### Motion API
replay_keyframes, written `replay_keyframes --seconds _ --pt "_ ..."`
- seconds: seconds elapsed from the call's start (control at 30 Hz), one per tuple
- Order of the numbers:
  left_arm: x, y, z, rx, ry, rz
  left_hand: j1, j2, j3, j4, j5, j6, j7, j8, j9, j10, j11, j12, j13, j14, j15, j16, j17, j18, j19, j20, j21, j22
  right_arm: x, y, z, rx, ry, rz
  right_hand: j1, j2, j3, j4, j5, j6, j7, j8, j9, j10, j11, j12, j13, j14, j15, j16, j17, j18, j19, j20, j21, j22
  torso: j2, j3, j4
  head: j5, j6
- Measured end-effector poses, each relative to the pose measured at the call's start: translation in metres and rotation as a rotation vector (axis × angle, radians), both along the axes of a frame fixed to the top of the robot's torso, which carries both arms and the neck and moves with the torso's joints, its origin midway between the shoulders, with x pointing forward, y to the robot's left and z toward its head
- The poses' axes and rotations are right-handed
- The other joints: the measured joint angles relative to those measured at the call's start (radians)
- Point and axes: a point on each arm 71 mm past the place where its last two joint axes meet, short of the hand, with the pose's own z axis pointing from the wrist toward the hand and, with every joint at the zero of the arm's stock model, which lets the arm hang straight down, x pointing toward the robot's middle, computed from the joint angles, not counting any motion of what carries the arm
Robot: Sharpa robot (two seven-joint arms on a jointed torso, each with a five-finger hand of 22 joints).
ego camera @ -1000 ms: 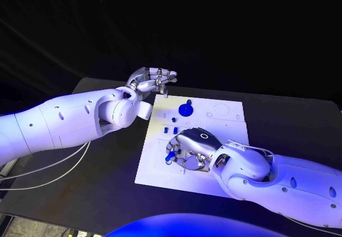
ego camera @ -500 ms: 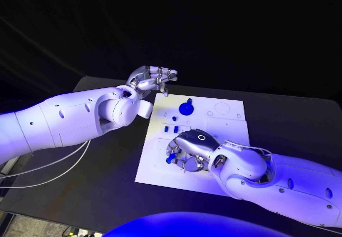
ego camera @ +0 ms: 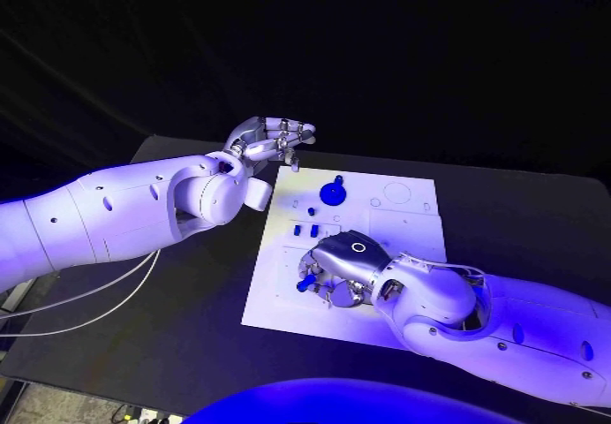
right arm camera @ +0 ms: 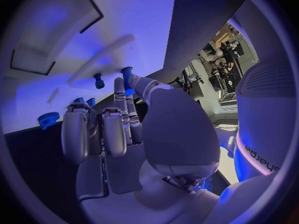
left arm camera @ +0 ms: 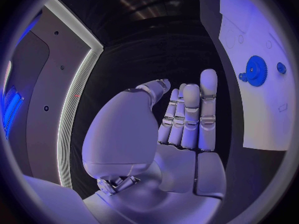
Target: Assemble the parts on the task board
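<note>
White plastic covers the right arm, and its right hand (ego camera: 342,263) is creeping a little further left over the task board (ego camera: 395,230) than it was a second ago, the wrist sitting closer to the board's middle. It is pinching a small blue peg (ego camera: 305,283) between thumb and a finger near the board's left edge, the other fingers curled downward. The left hand (ego camera: 270,141) is staying where it was, raised beyond the board's far left corner, its fingers curled inward on nothing.

The black table (ego camera: 535,221) is carrying the board at its centre, with dark room behind it. 2 thin white cables (ego camera: 95,305) are trailing across the table under the left arm.

The head view is showing a blue gear (ego camera: 332,193) on the board's far part and 2 short blue pins (ego camera: 303,232) standing just beside each other nearer the right hand. The left wrist view is giving the gear (left arm camera: 254,70) with its toothed rim plain, and the left hand's fingers (left arm camera: 190,115) lying together and nearly straight. The right wrist view is showing the peg (right arm camera: 126,75) at the fingertips, another blue peg (right arm camera: 98,80) standing just beyond it, and a blue gear (right arm camera: 47,120) near the board's edge.
</note>
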Motion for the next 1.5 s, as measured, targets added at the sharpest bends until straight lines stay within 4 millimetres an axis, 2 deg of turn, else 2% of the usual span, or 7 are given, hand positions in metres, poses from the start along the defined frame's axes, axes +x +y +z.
replay_keyframes --seconds 0.3,0.6,0.93,1.07,1.17,1.3,1.5 --pt "0.0 0.0 0.0 0.0 0.002 -0.001 0.0 0.0 0.0 0.0 0.0 0.0 0.0 0.0 0.0 0.0 0.0 0.001 0.0 0.0 0.0 0.0 0.0 0.0 0.0 0.0 0.0 0.0 -0.003 0.008 -0.002 -0.009 -0.01 0.014 -0.031 -0.023 -0.003 0.003 0.0 -0.017 0.011 -0.001 0.004 -0.006 0.006 -0.019 0.002 0.0 0.0 0.0 0.0 0.0 0.0 0.0 0.0 0.0 0.0 -0.0008 0.0011 -0.001 0.001" --pt "0.0 0.0 0.0 0.001 0.004 -0.001 0.0 0.0 0.0 0.0 0.0 0.0 0.0 0.0 0.0 0.0 0.0 0.001 0.0 -0.004 0.004 0.0 0.0 0.0 0.0 0.0 0.0 0.0 -0.002 0.009 -0.005 -0.012 -0.01 0.01 -0.057 -0.043 -0.002 0.01 0.001 -0.078 0.025 -0.043 -0.015 -0.022 0.022 -0.033 0.009 -0.001 0.007 0.004 0.0 0.0 0.0 0.0 0.0 0.0 0.0 -0.001 0.0003 -0.002 -0.001" --pt "-0.001 0.001 0.0 0.003 0.006 0.0 0.0 0.0 0.0 0.0 0.0 0.0 0.0 0.0 0.001 0.0 0.0 0.001 0.0 -0.004 0.004 0.0 0.0 0.0 0.0 0.0 0.0 0.0 -0.002 0.006 -0.004 0.004 -0.025 -0.003 -0.068 -0.054 -0.004 0.012 -0.006 -0.14 0.023 -0.077 -0.029 -0.033 0.018 -0.033 0.018 0.0 0.007 0.008 0.0 0.0 0.0 0.0 0.0 0.0 0.0 -0.0007 0.0 -0.001 -0.002" --pt "-0.001 0.002 0.0 0.003 0.008 0.001 0.0 0.0 0.0 0.0 0.0 0.0 0.0 0.0 0.001 0.0 0.0 0.0 0.0 -0.004 0.004 0.0 0.0 0.0 0.0 0.0 0.0 0.0 -0.003 0.004 -0.003 0.023 -0.033 -0.007 -0.088 -0.074 -0.061 0.034 -0.011 -0.227 0.011 -0.123 -0.046 -0.05 0.007 -0.033 0.031 0.0 0.007 0.008 0.0 0.0 0.0 0.0 0.0 0.0 -0.001 -0.0001 0.0 -0.002 -0.002" --pt "-0.001 0.002 0.0 0.004 0.008 0.002 0.0 0.0 0.0 0.0 0.0 0.0 0.0 0.0 0.001 0.0 0.0 0.0 0.0 -0.003 0.004 0.0 0.0 0.0 0.0 0.0 0.0 0.0 -0.005 0.002 -0.001 0.046 -0.04 -0.011 -0.07 -0.056 -0.156 0.052 -0.007 -0.259 -0.008 -0.14 -0.05 -0.059 0.005 -0.033 0.047 0.0 0.007 0.011 0.0 0.0 0.0 0.0 0.0 0.0 -0.001 0.0 0.0 -0.002 -0.002" --pt "-0.001 0.003 0.0 0.004 0.009 0.003 0.0 0.0 0.0 0.0 0.0 0.0 0.0 0.0 0.0 0.0 0.0 0.001 0.0 -0.003 0.004 0.0 0.0 0.0 0.0 0.0 0.0 0.0 -0.007 -0.006 0.004 0.087 -0.052 -0.023 -0.037 -0.038 -0.203 0.068 0.003 -0.251 -0.001 -0.137 -0.047 -0.059 0.005 -0.019 0.062 -0.004 0.004 0.011 0.0 -0.001 0.0 0.0 0.006 0.0 -0.001 0.0 0.0001 -0.005 0.0" --pt "-0.001 0.003 0.0 0.005 0.01 0.003 0.0 0.0 0.0 0.0 0.0 0.0 0.0 0.0 0.0 0.0 0.0 0.0 0.0 -0.003 0.003 0.0 0.0 0.0 0.0 0.0 0.0 0.0 -0.004 -0.036 0.018 0.169 -0.064 -0.083 0.002 -0.03 -0.173 0.08 0.02 -0.144 0.031 -0.082 -0.028 -0.004 0.018 0.024 0.092 -0.004 0.004 0.027 -0.001 -0.016 0.0 0.0 0.036 0.0 -0.002 -0.0006 0.0 -0.017 0.006"
